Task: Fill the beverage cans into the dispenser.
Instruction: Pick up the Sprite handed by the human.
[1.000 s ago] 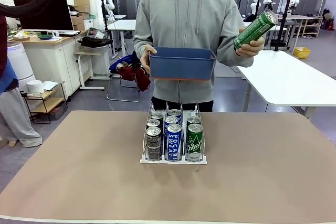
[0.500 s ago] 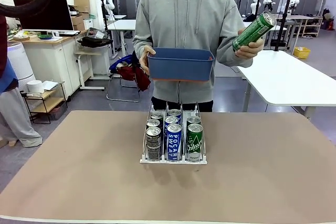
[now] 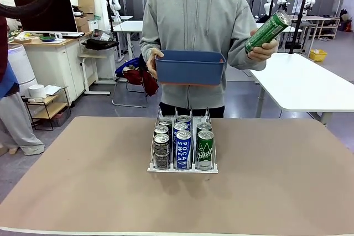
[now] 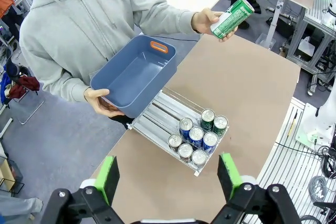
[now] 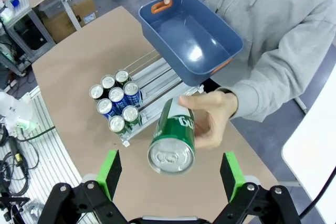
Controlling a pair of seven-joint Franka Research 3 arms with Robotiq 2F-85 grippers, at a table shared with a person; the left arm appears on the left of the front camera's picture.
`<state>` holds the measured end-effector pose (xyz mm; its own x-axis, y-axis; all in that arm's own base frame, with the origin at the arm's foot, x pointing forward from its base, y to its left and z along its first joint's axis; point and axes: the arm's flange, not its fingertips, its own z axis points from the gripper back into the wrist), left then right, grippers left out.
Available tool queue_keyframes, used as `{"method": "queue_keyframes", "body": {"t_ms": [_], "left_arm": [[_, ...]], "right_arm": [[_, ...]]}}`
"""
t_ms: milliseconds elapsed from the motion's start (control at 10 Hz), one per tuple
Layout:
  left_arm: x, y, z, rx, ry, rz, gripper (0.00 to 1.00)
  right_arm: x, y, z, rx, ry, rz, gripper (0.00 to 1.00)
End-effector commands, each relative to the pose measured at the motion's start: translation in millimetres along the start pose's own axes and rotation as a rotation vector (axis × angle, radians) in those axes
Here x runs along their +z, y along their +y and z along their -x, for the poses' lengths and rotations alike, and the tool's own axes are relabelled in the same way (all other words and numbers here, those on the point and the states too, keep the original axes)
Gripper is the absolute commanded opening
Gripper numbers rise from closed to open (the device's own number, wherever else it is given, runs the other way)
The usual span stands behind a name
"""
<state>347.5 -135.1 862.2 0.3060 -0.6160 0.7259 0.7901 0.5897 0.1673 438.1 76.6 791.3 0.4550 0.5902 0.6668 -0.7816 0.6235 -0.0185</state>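
Eight cans (image 3: 183, 142) already stand in the white wire-divided dispenser (image 3: 182, 168) at the centre of the front view: dark ones in its left lane, blue Pocari Sweat cans in the middle, green ones on the right. A ninth, a green can (image 5: 171, 141), is held out tilted by the person's hand (image 5: 209, 116); it sits in the upper right of the front view and low in the middle of the right wrist view, silver top toward that camera. The person's other hand (image 3: 153, 60) holds a blue plastic bin (image 3: 191, 66) with nothing showing inside, above the rack's far end.

The step in hand looks like a handover. The right gripper (image 5: 170, 174) faces the offered can with its green pads spread wide and nothing between them. The left gripper (image 4: 167, 174) hangs high over the table, likewise gaping and unladen.

Next, the right gripper would need to straddle the can's body, matching its tilt, and close before the person lets go; the can then likely goes into the rear of the green lane.
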Motion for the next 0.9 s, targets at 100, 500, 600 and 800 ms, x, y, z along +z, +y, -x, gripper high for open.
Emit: {"method": "queue_keyframes", "body": {"t_ms": [100, 500, 600, 800], "left_arm": [[1, -1, 4, 0.002, -0.003, 0.010, 1.00], [1, -1, 4, 0.002, -0.003, 0.010, 1.00], [1, -1, 4, 0.002, -0.003, 0.010, 1.00], [1, -1, 4, 0.002, -0.003, 0.010, 1.00]], "right_arm": [[-20, 13, 14, 0.014, -0.009, 0.045, 1.00], [-33, 11, 6, 0.006, 0.005, 0.016, 1.00], [-33, 11, 6, 0.006, 0.005, 0.016, 1.00], [-33, 11, 6, 0.006, 0.005, 0.016, 1.00]]}}
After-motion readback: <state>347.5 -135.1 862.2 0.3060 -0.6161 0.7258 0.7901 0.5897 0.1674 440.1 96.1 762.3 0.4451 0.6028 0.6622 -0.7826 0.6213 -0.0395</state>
